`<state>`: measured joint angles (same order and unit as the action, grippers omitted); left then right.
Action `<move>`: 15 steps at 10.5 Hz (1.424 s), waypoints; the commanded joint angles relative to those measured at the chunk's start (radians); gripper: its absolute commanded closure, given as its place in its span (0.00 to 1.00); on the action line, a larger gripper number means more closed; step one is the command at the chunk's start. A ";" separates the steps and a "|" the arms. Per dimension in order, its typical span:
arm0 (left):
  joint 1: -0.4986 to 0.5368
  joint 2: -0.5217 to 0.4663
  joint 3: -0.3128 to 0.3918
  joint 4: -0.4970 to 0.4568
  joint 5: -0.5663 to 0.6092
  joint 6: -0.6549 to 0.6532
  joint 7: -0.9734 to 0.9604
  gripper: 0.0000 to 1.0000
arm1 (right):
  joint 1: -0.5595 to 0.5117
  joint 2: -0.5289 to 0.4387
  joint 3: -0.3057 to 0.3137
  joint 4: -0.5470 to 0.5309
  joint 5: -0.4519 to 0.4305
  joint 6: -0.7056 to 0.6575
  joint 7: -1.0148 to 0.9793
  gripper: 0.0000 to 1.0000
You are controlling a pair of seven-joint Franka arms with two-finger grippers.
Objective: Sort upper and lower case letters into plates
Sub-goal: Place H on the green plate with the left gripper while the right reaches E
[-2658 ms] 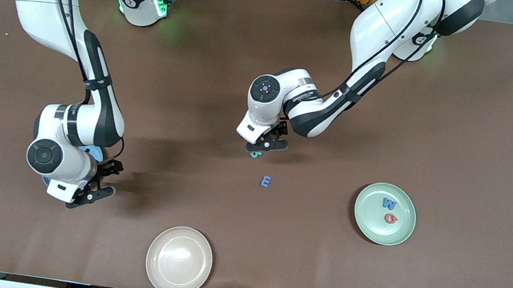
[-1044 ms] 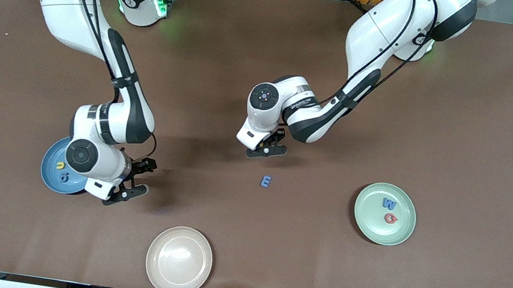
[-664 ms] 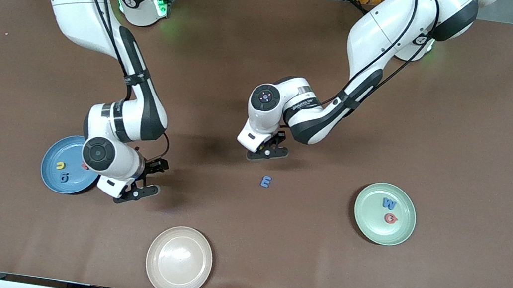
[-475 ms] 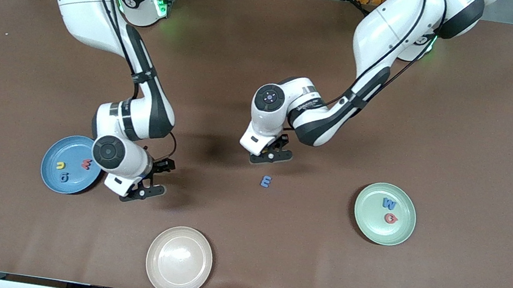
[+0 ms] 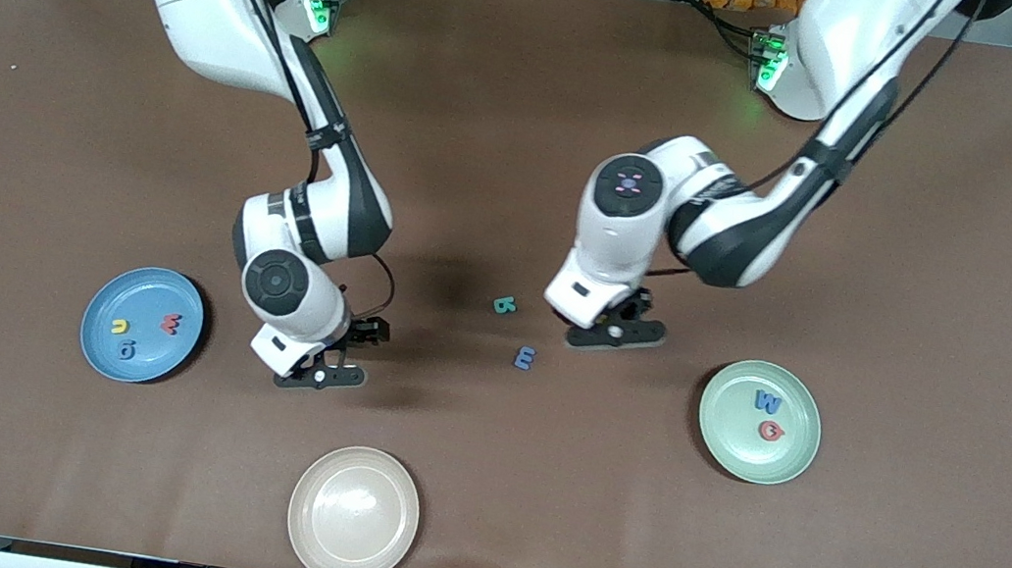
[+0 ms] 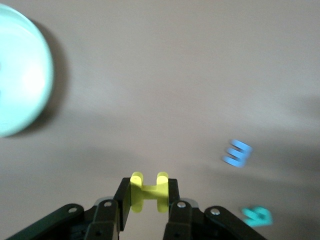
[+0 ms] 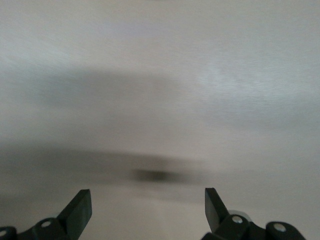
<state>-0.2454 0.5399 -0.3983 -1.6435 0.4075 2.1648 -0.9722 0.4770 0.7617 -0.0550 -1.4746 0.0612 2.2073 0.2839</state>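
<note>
My left gripper (image 5: 615,332) is shut on a yellow letter (image 6: 149,190) and hangs over the table between two loose letters and the mint green plate (image 5: 740,448). That plate holds a blue letter (image 5: 768,400) and a red letter (image 5: 771,430). On the table lie a teal letter (image 5: 504,304) and a blue letter (image 5: 525,357). The sky blue plate (image 5: 151,296) holds a yellow (image 5: 120,327), a red (image 5: 171,323) and a blue letter (image 5: 126,351). My right gripper (image 5: 320,375) is open and empty over bare table, between the blue plate and the loose letters.
A cream-beige plate (image 5: 353,514) sits empty near the table's front edge. In the left wrist view the mint plate (image 6: 20,70), the blue letter (image 6: 237,153) and the teal letter (image 6: 257,215) show past my left gripper (image 6: 149,194). The right wrist view shows my right gripper (image 7: 147,205) over table only.
My left gripper has moved toward the mint green plate, uncovering the teal letter. My right gripper has moved off the sky blue plate toward the table's middle, still open.
</note>
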 commanded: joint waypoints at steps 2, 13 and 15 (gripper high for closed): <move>0.171 -0.064 -0.028 -0.102 0.007 0.010 0.176 1.00 | 0.095 0.089 -0.006 0.141 0.009 0.025 0.245 0.00; 0.428 0.043 -0.019 -0.096 0.024 0.024 0.417 1.00 | 0.230 0.334 0.072 0.468 0.005 0.094 0.666 0.00; 0.436 0.060 -0.014 -0.094 0.025 0.041 0.417 1.00 | 0.250 0.341 0.052 0.473 -0.009 0.107 0.664 0.00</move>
<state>0.1764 0.5900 -0.4063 -1.7393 0.4075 2.1876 -0.5684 0.7057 1.0690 0.0196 -1.0564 0.0614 2.3132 0.9345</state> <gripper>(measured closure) 0.670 0.000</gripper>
